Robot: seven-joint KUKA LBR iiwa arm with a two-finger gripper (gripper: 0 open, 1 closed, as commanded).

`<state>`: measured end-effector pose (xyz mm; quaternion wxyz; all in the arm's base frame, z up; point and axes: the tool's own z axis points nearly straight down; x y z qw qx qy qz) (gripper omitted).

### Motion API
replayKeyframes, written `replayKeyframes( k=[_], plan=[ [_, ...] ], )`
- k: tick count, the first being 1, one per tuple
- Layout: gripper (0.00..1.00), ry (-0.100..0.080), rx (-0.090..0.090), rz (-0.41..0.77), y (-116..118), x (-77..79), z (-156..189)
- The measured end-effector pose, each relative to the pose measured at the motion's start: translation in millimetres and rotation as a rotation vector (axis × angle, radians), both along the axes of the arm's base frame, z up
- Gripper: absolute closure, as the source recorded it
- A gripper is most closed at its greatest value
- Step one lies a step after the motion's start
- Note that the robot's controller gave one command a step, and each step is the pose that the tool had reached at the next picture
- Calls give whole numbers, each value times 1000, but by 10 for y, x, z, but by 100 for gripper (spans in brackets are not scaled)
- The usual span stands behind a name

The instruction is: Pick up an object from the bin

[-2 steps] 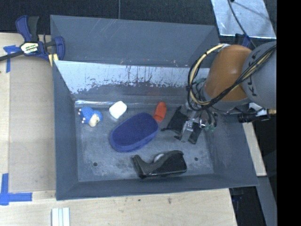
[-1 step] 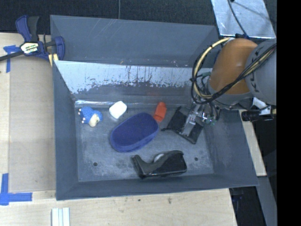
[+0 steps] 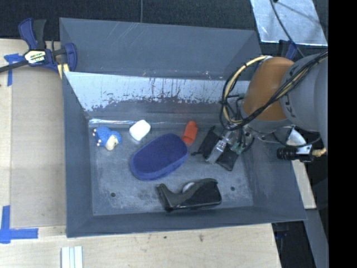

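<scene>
While my gripper [image 3: 215,152] hangs low at centre-right of the bin [image 3: 78,166], fingers spread and empty, the small orange-red cylinder [image 3: 191,132] lies just up-left, long axis near upright in frame. Blue oval pad [image 3: 159,156] further left.

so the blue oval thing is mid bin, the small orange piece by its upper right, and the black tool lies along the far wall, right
Not quite. The black tool lies at the near edge of the bin floor, below the blue oval thing in the camera view, not along the far wall. The rest holds: the oval is mid bin, with the small orange piece by its upper right.
</scene>
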<state>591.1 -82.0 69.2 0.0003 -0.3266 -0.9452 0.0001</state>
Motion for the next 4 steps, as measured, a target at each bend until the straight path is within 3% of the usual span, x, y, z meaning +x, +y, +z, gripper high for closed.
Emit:
replayKeyframes(
  k=[1, 2, 3, 4],
  plan=[
    [0, -1, -1, 3, -5, 4, 3],
    [100, -3, -2, 3, -10, 12, 12],
    [100, -7, -2, 6, -19, 28, 358],
    [100, -12, -2, 9, -33, 52, 1101]
  ],
)
